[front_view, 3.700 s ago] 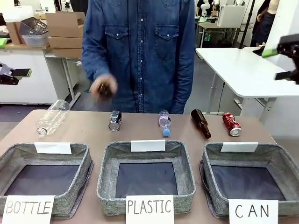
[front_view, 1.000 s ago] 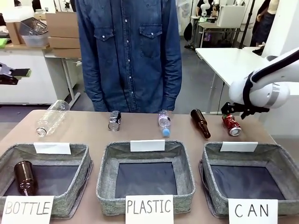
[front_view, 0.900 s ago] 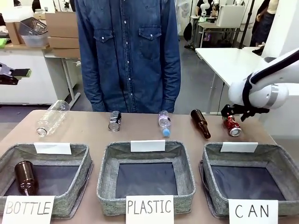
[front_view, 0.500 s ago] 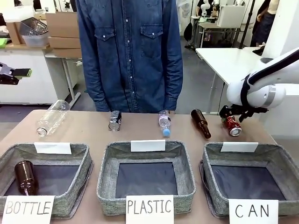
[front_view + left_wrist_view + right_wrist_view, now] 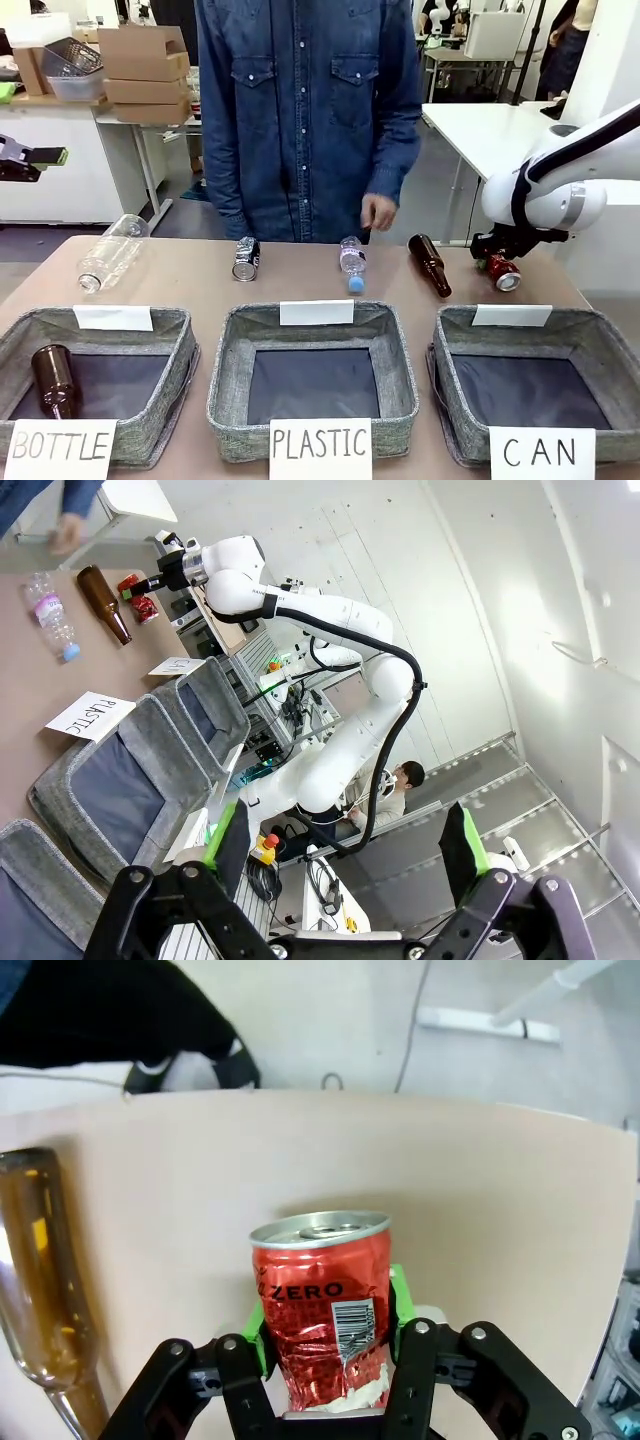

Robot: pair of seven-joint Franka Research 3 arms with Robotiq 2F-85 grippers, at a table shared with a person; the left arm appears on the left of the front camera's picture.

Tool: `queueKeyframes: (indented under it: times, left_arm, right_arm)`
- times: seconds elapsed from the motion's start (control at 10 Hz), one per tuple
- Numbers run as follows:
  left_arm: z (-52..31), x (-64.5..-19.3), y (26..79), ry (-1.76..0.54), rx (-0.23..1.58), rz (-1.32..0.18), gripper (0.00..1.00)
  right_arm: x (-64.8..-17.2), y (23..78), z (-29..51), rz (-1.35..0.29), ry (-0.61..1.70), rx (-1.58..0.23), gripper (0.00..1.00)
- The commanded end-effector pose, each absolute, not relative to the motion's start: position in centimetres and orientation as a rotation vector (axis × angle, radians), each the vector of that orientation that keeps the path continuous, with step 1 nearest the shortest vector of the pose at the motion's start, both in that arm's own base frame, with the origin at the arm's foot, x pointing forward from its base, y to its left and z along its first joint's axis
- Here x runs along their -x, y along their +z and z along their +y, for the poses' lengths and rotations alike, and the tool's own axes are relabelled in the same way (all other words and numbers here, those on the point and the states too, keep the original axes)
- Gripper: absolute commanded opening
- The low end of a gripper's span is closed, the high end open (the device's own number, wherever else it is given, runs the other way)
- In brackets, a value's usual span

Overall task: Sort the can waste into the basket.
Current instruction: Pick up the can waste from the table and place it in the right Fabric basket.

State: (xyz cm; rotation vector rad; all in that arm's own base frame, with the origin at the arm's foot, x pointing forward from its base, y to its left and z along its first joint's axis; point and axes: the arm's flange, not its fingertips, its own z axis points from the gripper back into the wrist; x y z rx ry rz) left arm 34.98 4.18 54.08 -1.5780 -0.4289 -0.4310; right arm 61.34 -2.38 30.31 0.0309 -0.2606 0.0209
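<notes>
Right gripper (image 5: 325, 1332): jaws open a second ago, now clamped on red can (image 5: 322, 1290), far right of table (image 5: 200, 285), beside brown bottle (image 5: 430, 265). Grasp made; carry to CAN basket (image 5: 590, 325) pending. Silver can (image 5: 246, 258): untouched. Left gripper (image 5: 345, 835): open, idle.

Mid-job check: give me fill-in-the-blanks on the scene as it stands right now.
1. The right end effector is ____ on the red can.
2. The left end effector stands ____.
3. One brown bottle lies in the basket signed ____.
Missing words: shut; open; BOTTLE.
</notes>
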Motion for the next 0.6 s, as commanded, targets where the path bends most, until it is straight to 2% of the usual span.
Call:
queueKeyframes:
  times: [0.0, 0.1, 0.5]
  left_arm:
    - [4.1, -35.0, 54.3, -0.451, 1.599, -0.454, 1.0]
    - [4.1, -35.0, 54.3, -0.451, 1.599, -0.454, 1.0]
    - [4.1, -35.0, 54.3, -0.451, 1.599, -0.454, 1.0]
  right_arm:
    - [-62.0, 30.4, -2.3, -0.25, 0.024, 0.002, 0.03]
    - [-62.0, 30.3, -2.3, -0.253, 0.015, 0.014, 0.0]
    - [-61.5, 32.0, -3.8, -0.315, -0.006, -0.006, 0.0]
